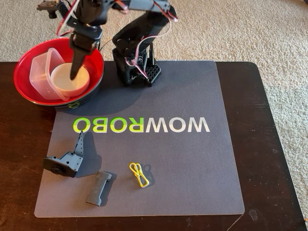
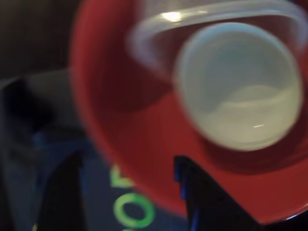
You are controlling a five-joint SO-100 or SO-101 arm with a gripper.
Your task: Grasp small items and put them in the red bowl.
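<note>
Lettering on the mat
The grey mat (image 1: 192, 168) reads "WOWROBO" upside down, half white, half green, in the fixed view.

The arm (image 1: 134, 33) is matte black plastic, with blocky joint housings and a perforated base block (image 1: 139, 67). Looped red and white wires (image 1: 144, 48) run along it. Its claw (image 1: 77, 67) tapers to narrow black fingers.

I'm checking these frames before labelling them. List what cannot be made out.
- Pincer state: in the fixed view the arm hides the fingertips over the cream round dish; the wrist view is blurred.
- Clear square plastic tub: partly hidden behind the dish inside the large red bowl.
- Wrist view: the bowl is cut off by the edges.
</note>
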